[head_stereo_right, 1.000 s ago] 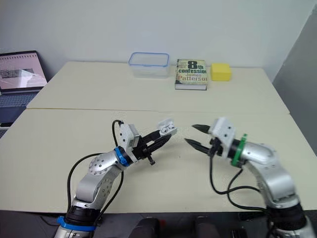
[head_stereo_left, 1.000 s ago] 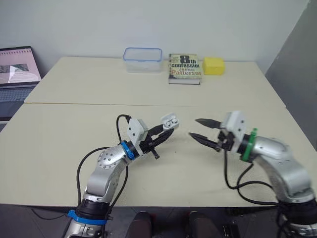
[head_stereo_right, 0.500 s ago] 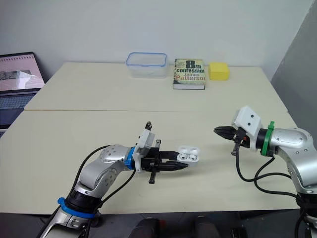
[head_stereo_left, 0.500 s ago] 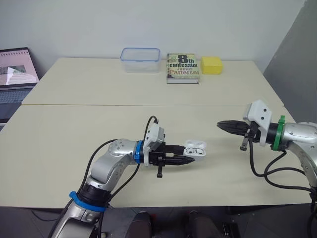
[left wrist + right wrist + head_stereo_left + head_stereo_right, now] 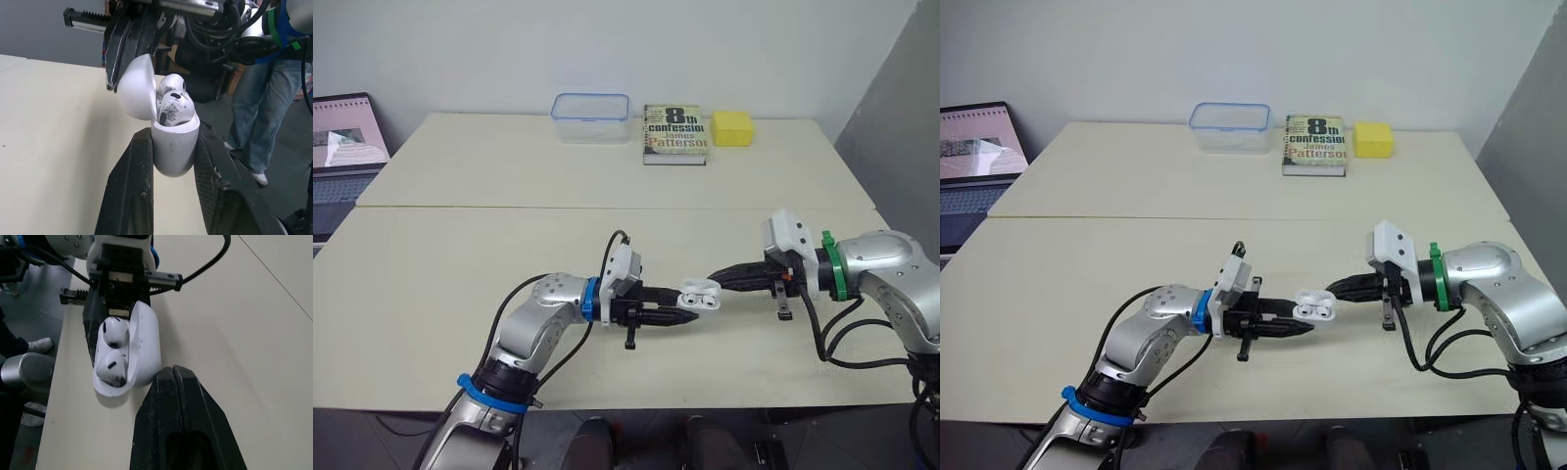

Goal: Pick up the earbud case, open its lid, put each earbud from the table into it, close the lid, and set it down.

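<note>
white earbud case point(image 5: 701, 296), cream table point(image 5: 460, 255), yellow block point(image 5: 732, 128)

Laptop point(image 5: 347, 147) cut at left edge; earbuds point(image 5: 172, 108) partly hidden inside earbud case point(image 5: 173, 147).

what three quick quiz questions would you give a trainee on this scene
1. True or false: the lid of the case in the left gripper is shut.
2. How many earbuds sit in the case?
3. The right gripper is: A shut, tips by the lid; B wide open; C holding an earbud.
Key: 1 false; 2 two; 3 A.
</note>
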